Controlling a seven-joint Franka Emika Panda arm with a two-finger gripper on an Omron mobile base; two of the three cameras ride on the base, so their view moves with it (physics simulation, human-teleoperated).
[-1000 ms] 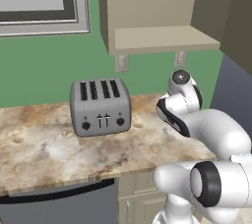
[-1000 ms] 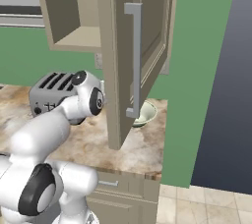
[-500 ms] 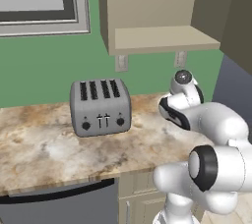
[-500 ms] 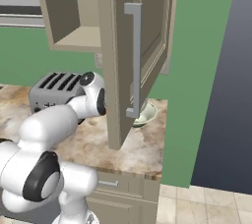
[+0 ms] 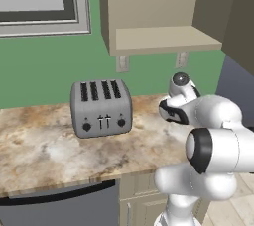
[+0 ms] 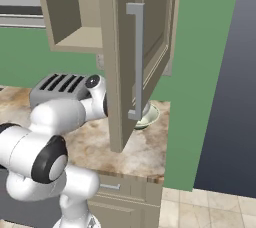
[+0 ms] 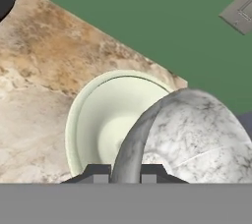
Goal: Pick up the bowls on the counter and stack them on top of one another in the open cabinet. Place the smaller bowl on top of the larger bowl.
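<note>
In the hand view my gripper (image 7: 125, 174) is shut on the rim of the smaller bowl (image 7: 197, 134), greyish-white and mottled, which hangs tilted with its inside toward the camera. Just behind it the larger bowl (image 7: 106, 120), pale green-cream, rests upright on the marbled counter (image 7: 44, 61) near the green wall. The right base view shows the larger bowl (image 6: 148, 117) peeking out behind the cabinet door, which hides the hand. The open cabinet (image 5: 163, 39) hangs above with its beige shelf bare.
A grey four-slot toaster (image 5: 101, 108) stands on the counter (image 5: 49, 150) left of the arm. The swung-out cabinet door (image 6: 135, 57) with a long handle hangs over the counter's right end. A wall outlet plate (image 7: 241, 12) sits on the green wall.
The arm has swung its wrist to the right along the counter, toward the cabinet door; the elbow has shifted. The toaster and cabinet stand as before.
</note>
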